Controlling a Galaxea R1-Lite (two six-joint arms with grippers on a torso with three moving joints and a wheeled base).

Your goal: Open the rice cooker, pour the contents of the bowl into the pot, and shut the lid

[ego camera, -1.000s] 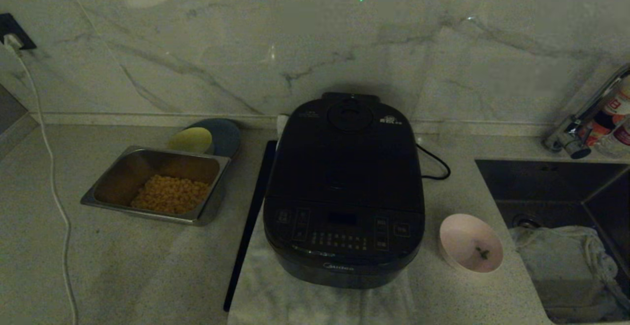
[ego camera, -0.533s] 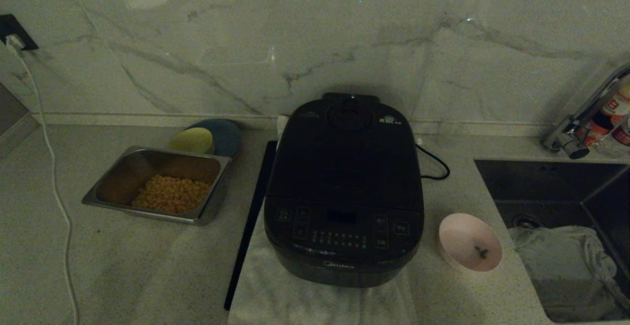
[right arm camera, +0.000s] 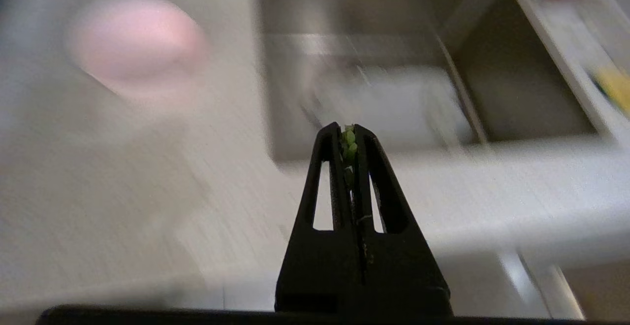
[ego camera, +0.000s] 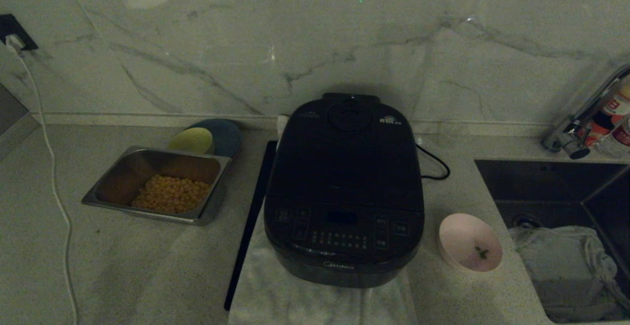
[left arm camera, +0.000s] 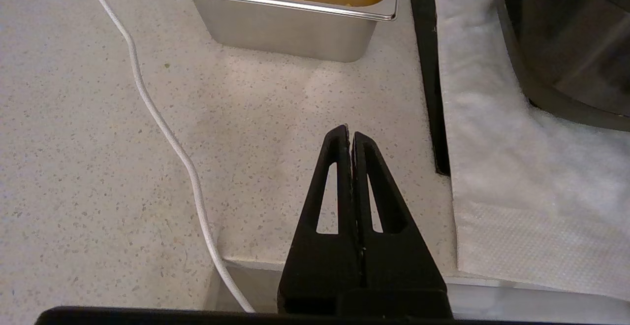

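Note:
The black rice cooker (ego camera: 344, 192) stands mid-counter on a white cloth, its lid (ego camera: 349, 152) down, so the pot is hidden. To its right sits the small pinkish bowl (ego camera: 470, 242) with only a few green herb bits (ego camera: 481, 253) in it. Neither arm shows in the head view. My left gripper (left arm camera: 350, 133) is shut and empty over the counter's front edge, left of the cooker (left arm camera: 566, 34). My right gripper (right arm camera: 348, 130) is shut, with green herb bits stuck between its fingertips. It hovers near the sink corner, apart from the bowl (right arm camera: 135, 39).
A steel tray (ego camera: 157, 184) of yellow kernels, a yellow-green bowl (ego camera: 191, 140) and a dark plate (ego camera: 224, 135) lie left of the cooker. A black strip (ego camera: 251, 216) runs alongside it. A white cable (ego camera: 54, 187) trails far left. The sink (ego camera: 561, 202) holding a rag (ego camera: 566, 261) is at right.

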